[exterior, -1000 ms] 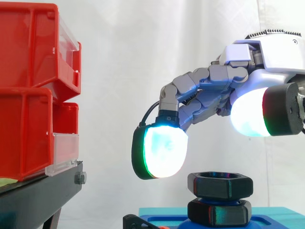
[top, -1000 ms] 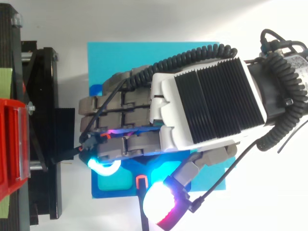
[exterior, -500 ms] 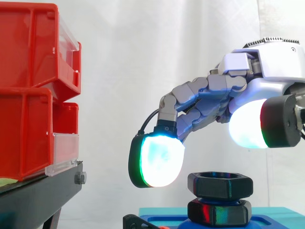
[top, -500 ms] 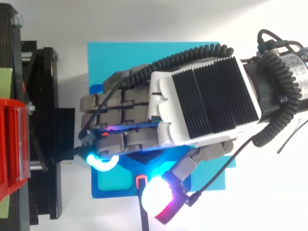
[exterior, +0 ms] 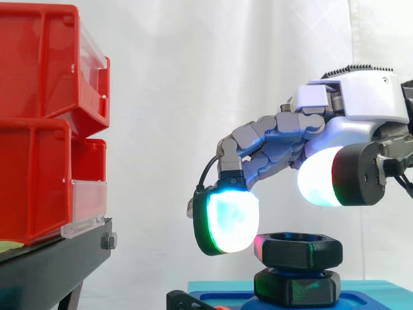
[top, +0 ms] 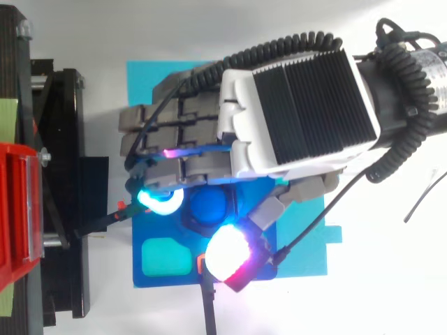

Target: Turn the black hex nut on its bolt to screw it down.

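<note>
Hand (exterior: 352, 103), side view: lowered over the last second, half-open and empty, one finger pad (exterior: 229, 223) brought just beside the black hex nut (exterior: 297, 250). Top view: the bolt (top: 208, 206) is bracketed by finger and thumb pads, so a turning grip is judged imminent.

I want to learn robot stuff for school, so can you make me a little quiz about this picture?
1. True or false: the hand is holding the black hex nut high up in the air.
2. What colour are the stacked bins? A green, B red, C yellow.
3. Fill in: the nut stands over a ____ plate.
Key: 1 false; 2 B; 3 blue.
</note>
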Controlling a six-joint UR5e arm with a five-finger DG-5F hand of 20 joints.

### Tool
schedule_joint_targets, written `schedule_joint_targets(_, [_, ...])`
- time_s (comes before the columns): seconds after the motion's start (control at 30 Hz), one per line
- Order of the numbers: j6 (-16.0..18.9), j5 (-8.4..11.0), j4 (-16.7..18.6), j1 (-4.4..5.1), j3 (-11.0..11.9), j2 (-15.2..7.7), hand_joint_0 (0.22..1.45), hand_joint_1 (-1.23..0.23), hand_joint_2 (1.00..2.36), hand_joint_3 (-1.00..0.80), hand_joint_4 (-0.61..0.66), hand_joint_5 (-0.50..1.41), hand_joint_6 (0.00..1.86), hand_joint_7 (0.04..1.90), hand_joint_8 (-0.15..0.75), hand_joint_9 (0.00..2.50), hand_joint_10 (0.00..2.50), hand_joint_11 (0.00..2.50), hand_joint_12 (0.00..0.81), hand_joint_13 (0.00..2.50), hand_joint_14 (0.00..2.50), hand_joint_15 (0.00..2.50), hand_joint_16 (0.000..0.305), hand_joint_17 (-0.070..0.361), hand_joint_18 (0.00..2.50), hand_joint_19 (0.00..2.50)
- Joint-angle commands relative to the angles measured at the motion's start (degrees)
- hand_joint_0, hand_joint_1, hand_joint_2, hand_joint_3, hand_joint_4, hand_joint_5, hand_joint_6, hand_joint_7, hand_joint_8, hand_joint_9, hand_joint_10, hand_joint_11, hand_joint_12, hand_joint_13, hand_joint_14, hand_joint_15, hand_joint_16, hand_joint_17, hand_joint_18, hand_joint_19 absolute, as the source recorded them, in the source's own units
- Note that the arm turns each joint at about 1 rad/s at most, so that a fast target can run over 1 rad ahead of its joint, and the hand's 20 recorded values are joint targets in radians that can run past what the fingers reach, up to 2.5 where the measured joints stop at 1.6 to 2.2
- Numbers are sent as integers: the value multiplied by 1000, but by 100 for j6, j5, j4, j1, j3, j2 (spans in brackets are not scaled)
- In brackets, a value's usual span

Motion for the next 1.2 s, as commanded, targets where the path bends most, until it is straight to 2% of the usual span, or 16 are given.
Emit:
schedule_joint_targets(0.0, [-41, -48, -15, -50, -5, 0, 471, -346, 1000, -500, 240, -29, 504, 1141, 284, 512, 0, 0, 353, 445, 1, 0, 54, 122, 384, 573])
schedule_joint_targets(0.13, [-41, -83, -33, -85, -5, 0, 473, -347, 1000, -500, 221, -21, 504, 1204, 287, 519, 0, 0, 352, 449, 0, 0, 54, 121, 385, 579])
schedule_joint_targets(0.17, [-41, -136, -33, -129, -5, 0, 473, -347, 1000, -500, 224, -19, 503, 1219, 286, 520, 0, 0, 352, 449, 0, 0, 54, 121, 385, 581])
schedule_joint_targets(0.43, [-41, -312, -33, -270, -5, 0, 474, -346, 1000, -500, 205, -8, 502, 1310, 292, 542, 0, 0, 352, 454, 1, 0, 53, 120, 391, 572])
schedule_joint_targets(0.47, [-41, -382, -33, -305, -5, 0, 475, -344, 1000, -500, 211, -7, 502, 1313, 294, 557, 0, 0, 351, 455, 0, 0, 53, 120, 391, 579])
schedule_joint_targets(0.57, [-41, -435, -24, -349, -5, 0, 475, -343, 1000, -500, 225, -6, 502, 1311, 295, 558, 0, 0, 352, 454, 2, 0, 53, 120, 392, 581])
schedule_joint_targets(0.6, [-41, -479, -6, -393, -5, 0, 474, -341, 1000, -500, 224, -9, 502, 1297, 295, 559, 0, 0, 352, 454, 1, 0, 53, 120, 392, 587])
schedule_joint_targets(0.73, [-41, -611, 38, -455, 3, 0, 473, -338, 1000, -500, 253, -28, 504, 1156, 297, 555, 0, 0, 352, 459, 0, 0, 54, 121, 396, 577])
schedule_joint_targets(0.8, [-49, -663, 90, -446, 3, 0, 472, -336, 1000, -500, 284, -43, 503, 1060, 295, 554, 0, 0, 354, 462, 0, 0, 54, 121, 399, 587])
schedule_joint_targets(0.97, [-49, -646, 284, -393, 3, 0, 471, -335, 1000, -500, 284, -68, 503, 892, 287, 538, 0, 0, 355, 465, 0, 0, 54, 123, 399, 585])
schedule_joint_targets(1.03, [-41, -637, 486, -349, 3, 0, 471, -335, 1000, -500, 272, -70, 503, 870, 286, 538, 0, 0, 356, 467, 0, 0, 55, 123, 405, 575])
schedule_joint_targets(1.1, [-41, -637, 539, -349, 3, 0, 471, -335, 1000, -500, 260, -73, 503, 841, 282, 536, 0, 0, 355, 468, 1, 0, 55, 123, 407, 576])
schedule_joint_targets(1.17, [-49, -628, 670, -288, -5, 0, 472, -332, 1000, -500, 251, -74, 503, 830, 284, 537, 0, 0, 355, 467, 1, 0, 55, 123, 408, 583])
